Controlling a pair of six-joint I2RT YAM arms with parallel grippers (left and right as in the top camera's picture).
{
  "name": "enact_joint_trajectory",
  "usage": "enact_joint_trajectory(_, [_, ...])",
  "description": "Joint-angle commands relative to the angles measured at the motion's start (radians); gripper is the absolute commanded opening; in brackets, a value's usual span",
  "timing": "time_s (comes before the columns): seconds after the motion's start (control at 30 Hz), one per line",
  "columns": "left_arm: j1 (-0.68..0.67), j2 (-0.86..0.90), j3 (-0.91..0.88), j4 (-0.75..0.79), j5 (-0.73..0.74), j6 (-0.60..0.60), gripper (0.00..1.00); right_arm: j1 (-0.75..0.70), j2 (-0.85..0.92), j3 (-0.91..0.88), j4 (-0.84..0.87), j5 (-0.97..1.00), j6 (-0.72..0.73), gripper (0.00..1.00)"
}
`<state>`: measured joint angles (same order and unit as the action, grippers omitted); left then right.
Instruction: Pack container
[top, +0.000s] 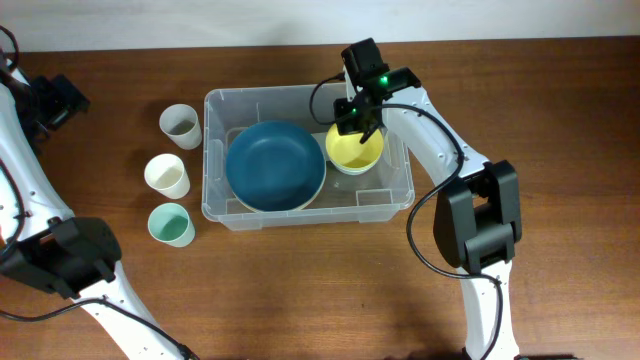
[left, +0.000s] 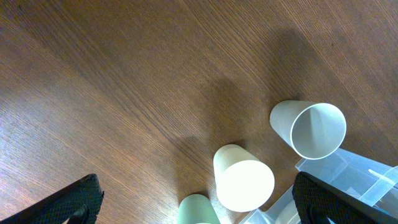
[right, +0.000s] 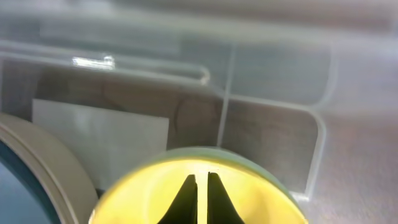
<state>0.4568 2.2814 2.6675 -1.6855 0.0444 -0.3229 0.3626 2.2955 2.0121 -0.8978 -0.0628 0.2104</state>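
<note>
The clear plastic container (top: 213, 160) stands mid-table, holding a large blue bowl (top: 274, 165) on its left and a small yellow bowl (top: 356, 152) on its right. My right gripper (top: 358, 127) reaches down over the yellow bowl. In the right wrist view its jaws (right: 202, 179) are shut, tips inside the yellow bowl (right: 140, 193), with nothing visibly between them. Behind lie the container's wall (right: 267, 81) and the white label (right: 99, 134). My left gripper (left: 196, 186) is open, high above the cups at the far left, holding nothing.
Three cups stand left of the container: grey (top: 180, 124), cream (top: 167, 175) and green (top: 170, 224). The left wrist view shows the same grey cup (left: 311, 127), cream cup (left: 242, 180) and green cup (left: 198, 211), plus a container corner (left: 357, 177).
</note>
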Motion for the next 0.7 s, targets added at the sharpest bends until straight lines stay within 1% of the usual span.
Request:
enact_joint_trajectory(0.0, [0.003,-0.004,-0.003,0.001,-0.005,-0.013,0.99,0.003,-0.008,0.093,-0.048,0.023,0.008,0.04])
enact_joint_trajectory(0.1, [0.003,-0.004,-0.003,0.001,-0.005,-0.014,0.99,0.003,-0.015,0.203,-0.136,0.023,0.008,0.04])
enact_joint_trajectory(0.23, [0.003,-0.004,-0.003,0.001,-0.005,-0.014,1.00,-0.008,-0.019,0.410,-0.290,0.027,0.008,0.04])
enact_joint_trajectory(0.27, [0.003,-0.004,-0.003,0.001,-0.005,-0.013,0.99,-0.016,-0.019,0.476,-0.339,0.040,0.016,0.14])
enact_joint_trajectory(0.3, [0.003,-0.004,-0.003,0.001,-0.005,-0.013,0.99,-0.025,-0.019,0.530,-0.380,0.058,0.035,0.29])
enact_joint_trajectory(0.33, [0.003,-0.004,-0.003,0.001,-0.005,-0.013,0.99,-0.040,-0.019,0.595,-0.431,0.083,0.061,0.49])
enact_joint_trajectory(0.37, [0.003,-0.004,-0.003,0.001,-0.005,-0.013,0.99,-0.055,-0.019,0.650,-0.476,0.102,0.080,0.66])
enact_joint_trajectory(0.4, [0.003,-0.004,-0.003,0.001,-0.005,-0.014,1.00,-0.077,-0.019,0.707,-0.525,0.119,0.098,0.96])
enact_joint_trajectory(0.43, [0.003,-0.004,-0.003,0.001,-0.005,-0.014,0.99,-0.105,-0.019,0.761,-0.578,0.136,0.118,0.99])
enact_joint_trajectory(0.47, [0.003,-0.004,-0.003,0.001,-0.005,-0.013,0.99,-0.156,-0.019,0.829,-0.658,0.159,0.157,0.99])
enact_joint_trajectory(0.5, [0.003,-0.004,-0.003,0.001,-0.005,-0.013,0.99,-0.191,-0.019,0.857,-0.698,0.168,0.177,0.99])
enact_joint_trajectory(0.63, [0.003,-0.004,-0.003,0.001,-0.005,-0.014,0.99,-0.343,-0.018,0.876,-0.801,0.172,0.232,0.99])
enact_joint_trajectory(0.67, [0.003,-0.004,-0.003,0.001,-0.005,-0.014,1.00,-0.388,-0.016,0.864,-0.801,0.163,0.214,0.99])
